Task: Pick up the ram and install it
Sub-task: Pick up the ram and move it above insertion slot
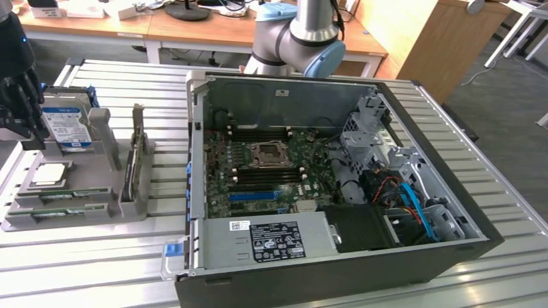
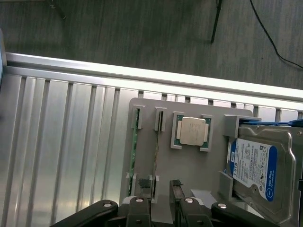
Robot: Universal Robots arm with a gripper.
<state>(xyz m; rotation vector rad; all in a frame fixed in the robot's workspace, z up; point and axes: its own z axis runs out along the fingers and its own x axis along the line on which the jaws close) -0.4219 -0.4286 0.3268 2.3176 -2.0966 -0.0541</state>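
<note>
Two ram sticks stand on edge in slots of a grey holder (image 2: 189,165). One ram (image 2: 135,146) shows a green edge, and the other ram (image 2: 155,151) lies beside it. In the exterior view the same sticks (image 1: 73,192) (image 1: 64,212) sit at the holder's (image 1: 102,215) near end. My gripper (image 2: 160,185) hovers above the holder, open, with nothing between its fingers (image 2: 176,187); one finger is over the end of the second stick. In the exterior view the black gripper (image 1: 30,135) hangs at the far left, above the holder.
The holder also carries a CPU (image 2: 191,131), a hard drive (image 2: 258,165) and a taller card (image 1: 133,163). The open computer case (image 1: 342,269) lies at the exterior view's right, with its motherboard (image 1: 265,167) exposed. Everything rests on a slatted metal table (image 1: 86,269).
</note>
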